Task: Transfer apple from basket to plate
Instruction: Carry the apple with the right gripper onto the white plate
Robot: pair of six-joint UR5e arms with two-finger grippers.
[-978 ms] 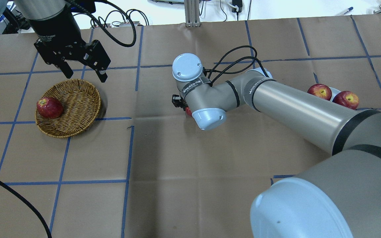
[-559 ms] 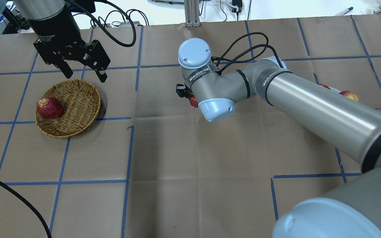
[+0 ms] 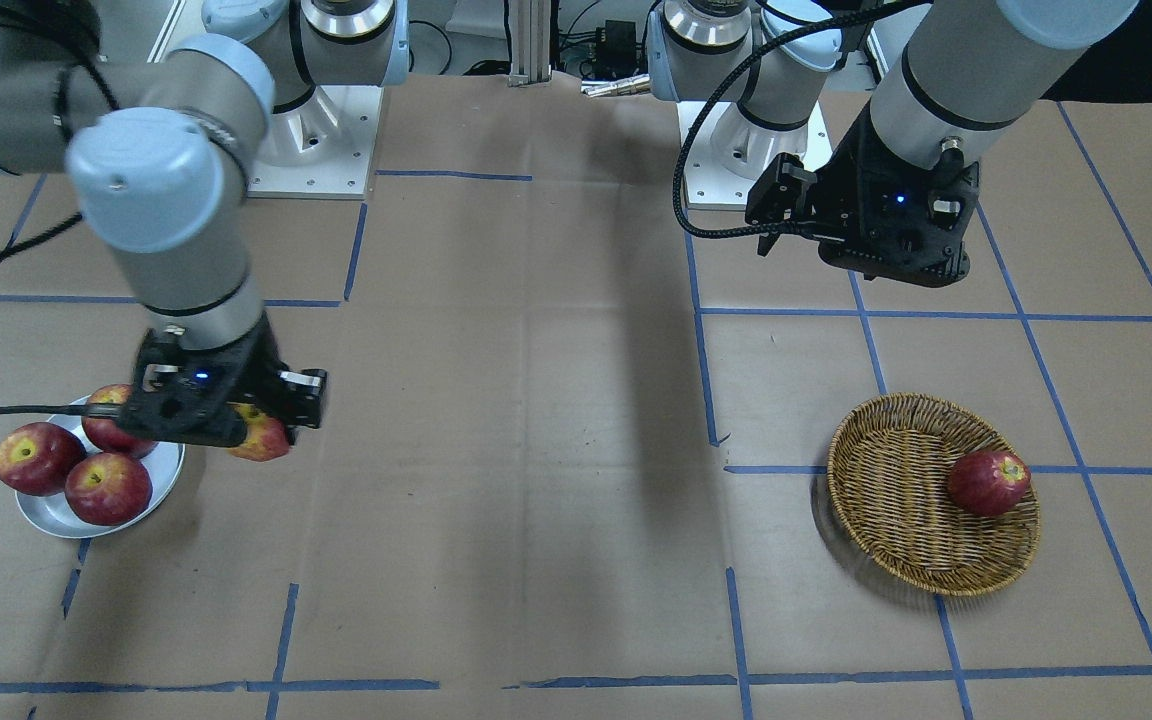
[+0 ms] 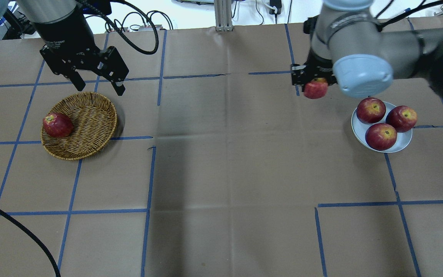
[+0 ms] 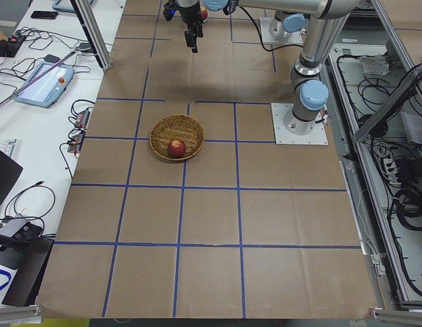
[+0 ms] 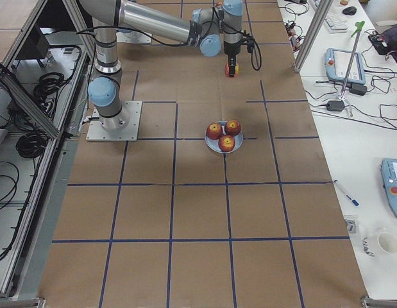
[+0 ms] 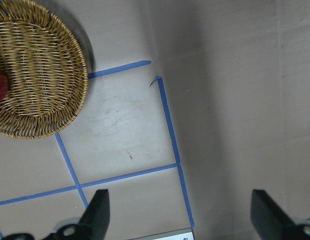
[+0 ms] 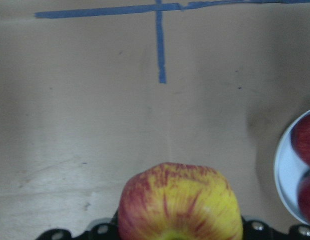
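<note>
Three apples (image 4: 380, 136) on plate (image 4: 403, 143), one in basket (image 4: 90, 119), streaked apple (image 4: 315, 89) in gripper (image 4: 315, 83)

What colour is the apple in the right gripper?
The apple is largely yellow with red streaks, redder toward its sides; right wrist-mounted view shows it best.

The apple (image 8: 180, 205) is yellow with fine red streaks, redder at its sides; the lone fruit (image 4: 57, 125) in the tan-brown woven wicker basket (image 4: 90, 119) is uniformly dark red. Three dark red apples (image 4: 381, 136) with yellow stem hollows sit on the pale silvery-grey plate (image 4: 403, 143). The brown paper table cover (image 4: 221, 173) carries a grid of blue tape lines (image 4: 90, 211).
</note>
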